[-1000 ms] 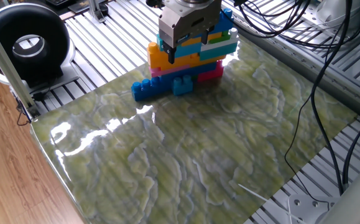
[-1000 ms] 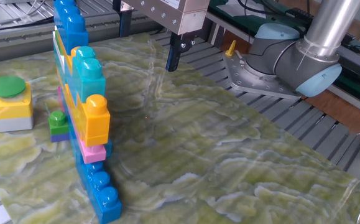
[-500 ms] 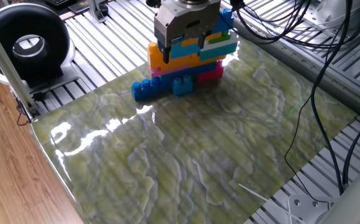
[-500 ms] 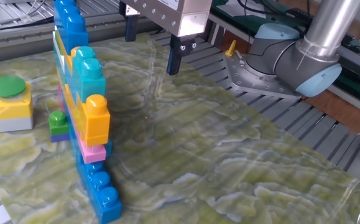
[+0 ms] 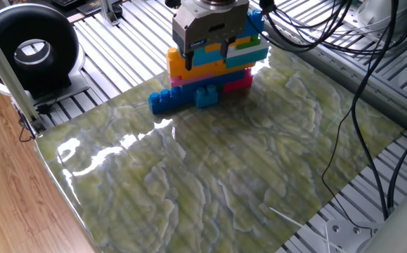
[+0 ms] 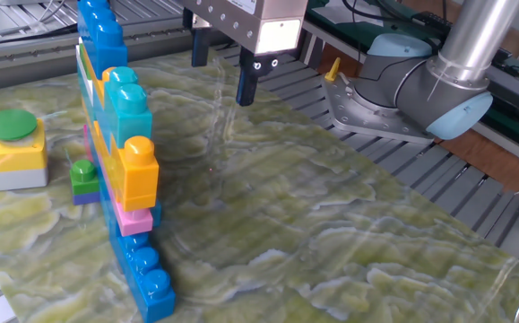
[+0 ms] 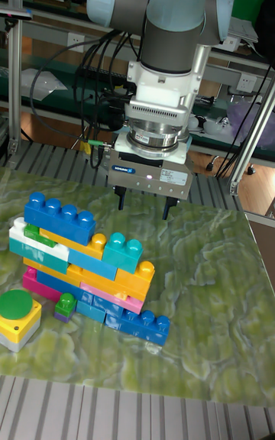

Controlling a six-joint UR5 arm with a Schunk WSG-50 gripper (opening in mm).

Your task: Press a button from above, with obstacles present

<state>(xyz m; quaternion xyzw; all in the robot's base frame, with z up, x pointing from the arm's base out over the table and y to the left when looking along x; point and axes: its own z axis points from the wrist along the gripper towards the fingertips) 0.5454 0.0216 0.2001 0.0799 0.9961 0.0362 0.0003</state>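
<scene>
The button (image 6: 10,126) is a green round cap on a yellow and grey box (image 7: 18,319), standing on the mat on the far side of the obstacles from my gripper. In one fixed view it is hidden behind them. The obstacles (image 6: 120,152) are a stacked wall of studded bricks (image 7: 84,264) in blue, orange, cyan, white, green and pink (image 5: 221,60), with a low blue row at one end. My gripper (image 6: 223,65) hangs above the mat beside the wall's upper end (image 7: 143,203), open, with nothing between its fingers (image 5: 205,55).
A small green brick on a purple one (image 6: 84,178) sits between button and wall. The green marbled mat (image 5: 224,176) covers a slatted metal table. A black round device (image 5: 31,46) stands at one corner, cables (image 5: 361,105) hang at another, and the arm's base (image 6: 420,81) is beside the mat.
My gripper has shifted slightly toward the brick wall, still open. The bricks and the button have not moved.
</scene>
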